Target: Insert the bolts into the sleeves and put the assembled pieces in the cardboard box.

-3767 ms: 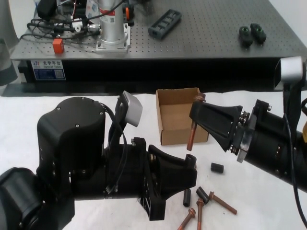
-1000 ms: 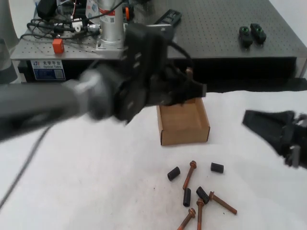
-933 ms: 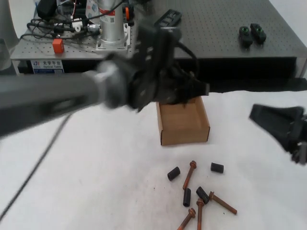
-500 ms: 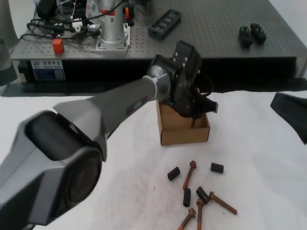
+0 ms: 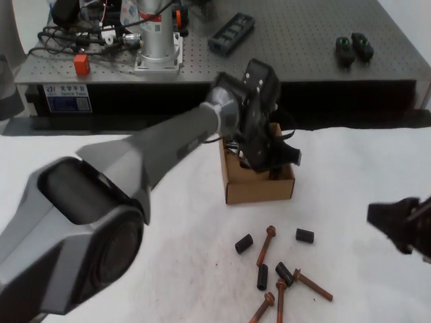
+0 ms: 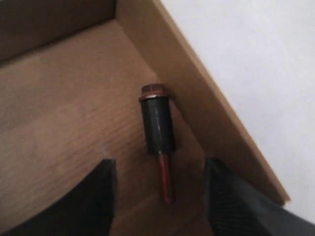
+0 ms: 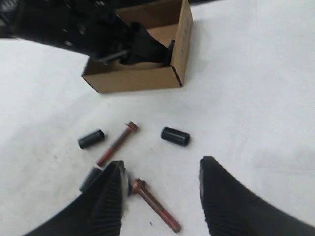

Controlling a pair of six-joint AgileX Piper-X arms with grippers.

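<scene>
White padded cloth (image 5: 168,282) covers the desk, and nearest the camera lies a scatter of loose parts: four copper-coloured bolts (image 5: 312,284) and four short black sleeves (image 5: 262,276), bunched near one another. One sleeve lies on either side of the farthest bolt. Just beside this scatter, at the right edge of the high view, the right arm's fingers (image 5: 390,222) hang above the cloth, spread wide apart. In the right wrist view a loose bolt lies on the cloth below the gap between them, and a sleeve lies a little farther on. Beyond the loose parts stands the cardboard box (image 5: 259,190), open at the top, with the long grey left arm (image 5: 161,148) reaching over the desk and down into it. The left arm's fingers (image 6: 103,196) are inside the box and spread apart. Between them, touching neither, the assembled piece (image 6: 157,125) lies on the box floor just beside a side wall. Its black sleeve sits up against the bolt head and the bare shaft sticks out of the other end. Behind the box is a dark perforated metal platform (image 5: 303,27). It carries a black tray (image 5: 231,32), two black knobs (image 5: 353,47), a silver post (image 5: 158,33), an orange block (image 5: 81,64) and a tangle of cables (image 5: 81,33).
</scene>
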